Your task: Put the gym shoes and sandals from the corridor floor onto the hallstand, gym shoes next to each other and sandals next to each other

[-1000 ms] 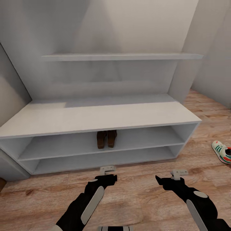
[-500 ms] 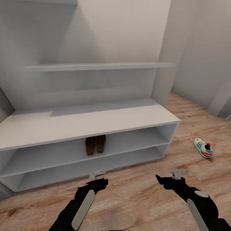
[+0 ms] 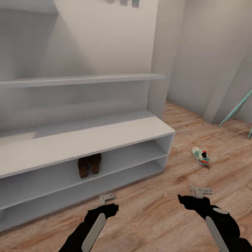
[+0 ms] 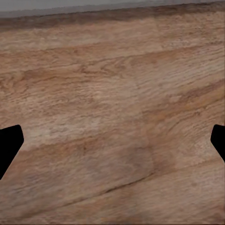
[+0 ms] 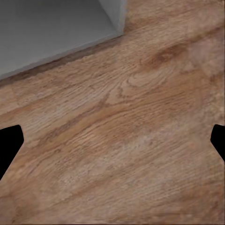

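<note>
The white hallstand (image 3: 87,140) fills the left of the head view. The two brown sandals (image 3: 89,165) stand side by side on its upper open shelf. One white gym shoe (image 3: 200,155) with green stripes and a red-orange heel lies on the corridor floor (image 3: 157,206), to the right of the rack's end. My left gripper (image 3: 107,197) hangs open over bare floor in front of the rack. My right gripper (image 3: 201,191) is open too, low over the planks, short of the shoe. In both wrist views, the left gripper (image 4: 112,145) and right gripper (image 5: 112,145) have only wood between their fingertips.
A white wall shelf (image 3: 80,79) runs above the rack. The rack's lower corner (image 5: 56,28) shows in the right wrist view. A wall corner (image 3: 157,87) stands just past the rack's right end. Teal slanted legs (image 3: 234,112) stand at the far right.
The camera has swung right, so the rack and gym shoe sit further left in the picture. Both grippers stay open and hold about the same pose.
</note>
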Controlling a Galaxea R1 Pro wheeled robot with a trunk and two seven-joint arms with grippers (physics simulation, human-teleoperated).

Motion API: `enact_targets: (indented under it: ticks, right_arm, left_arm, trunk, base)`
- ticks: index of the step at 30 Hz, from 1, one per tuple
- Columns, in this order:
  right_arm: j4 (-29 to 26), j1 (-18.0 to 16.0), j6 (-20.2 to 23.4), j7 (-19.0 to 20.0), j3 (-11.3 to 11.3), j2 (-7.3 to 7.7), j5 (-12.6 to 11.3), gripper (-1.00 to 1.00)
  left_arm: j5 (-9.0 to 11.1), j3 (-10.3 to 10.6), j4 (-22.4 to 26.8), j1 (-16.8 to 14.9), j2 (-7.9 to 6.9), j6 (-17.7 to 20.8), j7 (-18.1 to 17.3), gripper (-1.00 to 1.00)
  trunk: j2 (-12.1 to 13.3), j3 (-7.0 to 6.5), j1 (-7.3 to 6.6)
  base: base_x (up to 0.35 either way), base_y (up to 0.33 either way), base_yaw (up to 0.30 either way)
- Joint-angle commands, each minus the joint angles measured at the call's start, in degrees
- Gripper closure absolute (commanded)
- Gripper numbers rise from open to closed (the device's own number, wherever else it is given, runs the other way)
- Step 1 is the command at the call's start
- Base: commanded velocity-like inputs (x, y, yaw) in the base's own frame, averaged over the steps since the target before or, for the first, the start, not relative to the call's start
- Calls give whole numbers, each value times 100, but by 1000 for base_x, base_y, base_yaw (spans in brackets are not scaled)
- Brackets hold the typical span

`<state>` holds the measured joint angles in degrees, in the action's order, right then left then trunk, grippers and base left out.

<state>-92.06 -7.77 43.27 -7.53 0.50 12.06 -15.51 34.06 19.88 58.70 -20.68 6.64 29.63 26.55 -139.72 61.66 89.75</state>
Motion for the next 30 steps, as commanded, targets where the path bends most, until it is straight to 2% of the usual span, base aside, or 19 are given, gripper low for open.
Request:
enact_targets:
  ticks: [1, 3, 4, 6, 7, 9, 11, 15, 20, 24, 25, 30]
  right_arm:
    - [16, -1, 11, -93, 12, -1, -15, -100]
    - [44, -2, 27, -208, 58, -3, -21, -100]
    - [227, -34, 42, -664, 341, -429, -37, -100]
    - [370, -112, 37, -1039, 383, -707, -38, -100]
    - [588, -240, 19, -1483, 428, -963, -39, -100]
    - [881, -395, -31, -1868, 462, -1160, -45, -100]
    - [1220, -547, -146, -2124, 482, -1294, -50, -100]
    - [1700, -789, -439, -2397, 502, -1434, -60, -100]
    - [1852, -939, -574, -2536, 510, -1499, -183, -100]
    - [1640, -993, -559, -2587, 512, -1512, -471, -100]
    - [1262, -1011, -253, -2582, 511, -1482, -790, -100]
    - [1076, -1018, 40, -2562, 518, -1457, -1033, -100]
  left_arm:
    - [2, 0, -52, -6, 3, -41, -4, -100]
    - [4, -1, -114, -17, 7, -99, -9, -100]
    - [-19, -13, -263, -201, -8, -114, -54, -100]
    - [-33, -12, -285, -326, -17, -52, -55, -100]
    - [-42, -11, -299, -482, -22, 91, -48, -100]
    - [-52, -9, -312, -635, -25, 293, -39, -100]
    - [-64, -2, -268, -743, -29, 496, -29, -100]
    - [-56, -19, -59, -850, -50, 899, -17, -100]
    - [-30, -67, 363, -840, -160, 1332, -27, -100]
    - [-43, -34, 530, -771, -306, 1507, -31, -100]
    - [-75, 39, 556, -677, -410, 1566, -20, -100]
    - [-75, 63, 553, -555, -524, 1563, -43, -100]
  trunk:
    - [42, -17, -23]
    - [122, -50, -67]
    - [162, -66, -89]
    - [242, -101, -133]
    - [282, -118, -155]
    - [362, -153, -199]
    - [443, -189, -243]
    - [483, -206, -264]
    - [483, -206, -264]
    - [483, -206, -264]
    - [483, -205, -264]
    - [483, -198, -264]
  base:
    - [0, 0, -293]
    - [0, 0, -293]
    - [0, 0, -295]
    - [0, 0, -296]
    - [0, 0, -298]
    - [0, 0, -298]
    - [0, 0, -299]
    - [0, 0, -299]
    - [0, 0, -300]
    - [0, 0, -300]
    - [0, 0, -299]
    - [0, 0, -299]
